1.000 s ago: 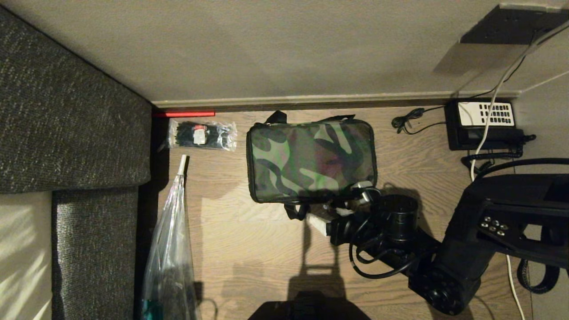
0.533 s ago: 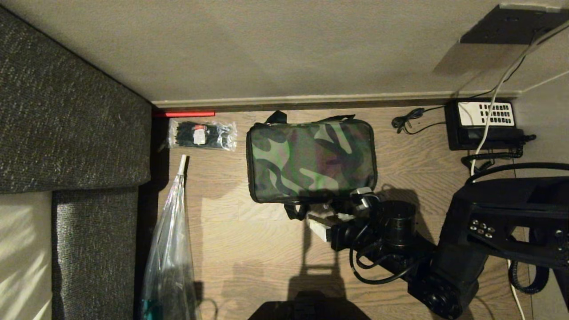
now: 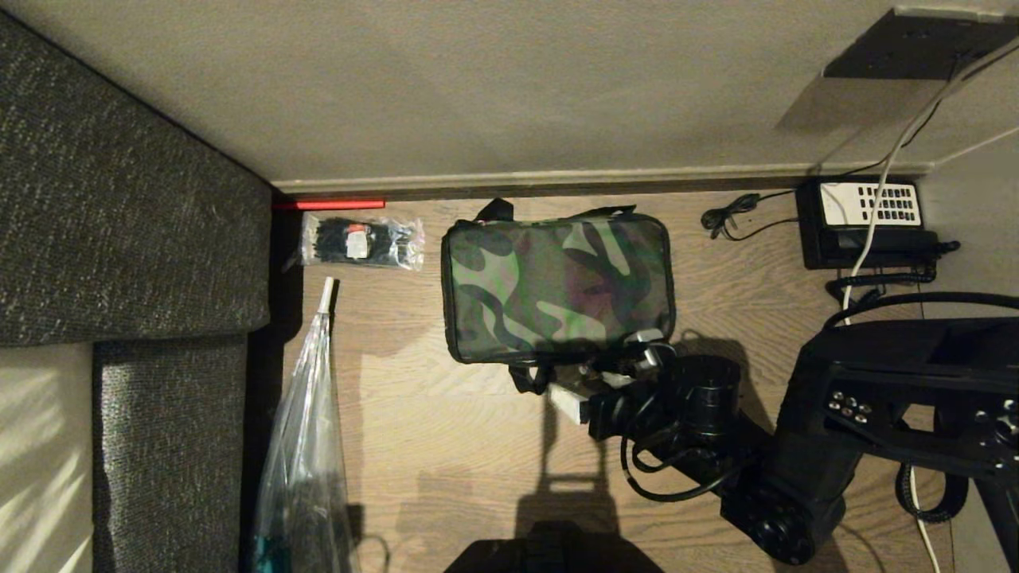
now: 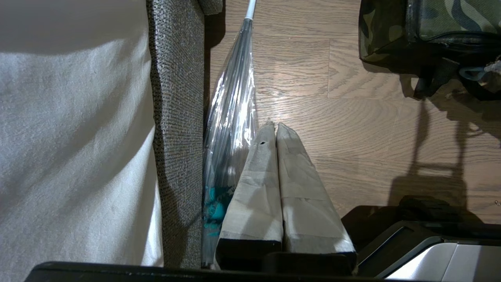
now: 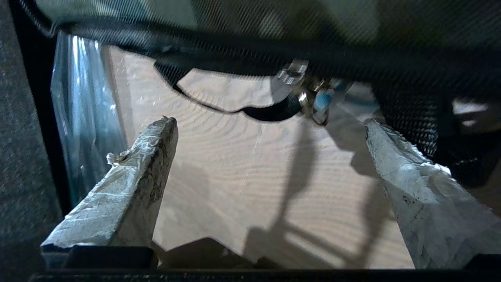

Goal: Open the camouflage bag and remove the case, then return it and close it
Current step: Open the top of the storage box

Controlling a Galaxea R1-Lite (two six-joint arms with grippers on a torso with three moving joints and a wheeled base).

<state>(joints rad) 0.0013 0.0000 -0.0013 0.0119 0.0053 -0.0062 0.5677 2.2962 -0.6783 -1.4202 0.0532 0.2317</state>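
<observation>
The camouflage bag (image 3: 557, 282) lies shut on the wooden floor near the wall, green top up. Its near corner also shows in the left wrist view (image 4: 430, 23). My right gripper (image 3: 609, 370) sits low at the bag's near right corner, open with nothing between its fingers. In the right wrist view the gripper (image 5: 268, 125) faces the bag's black side (image 5: 274, 31). A metal zipper pull with a blue tab (image 5: 313, 98) hangs just ahead of the taped fingertips (image 5: 164, 125). The case is hidden. My left gripper (image 4: 274, 126) is parked, shut and empty, over bare floor.
A clear packet of black cable ties (image 3: 362, 241) lies left of the bag. A folded clear umbrella (image 3: 306, 446) rests along the dark sofa (image 3: 127, 239). A black telephone (image 3: 868, 219) with cables sits at the right by the wall.
The right arm's elbow has shifted a little to the left. The gripper stays at the bag's near right corner, and the bag has not moved.
</observation>
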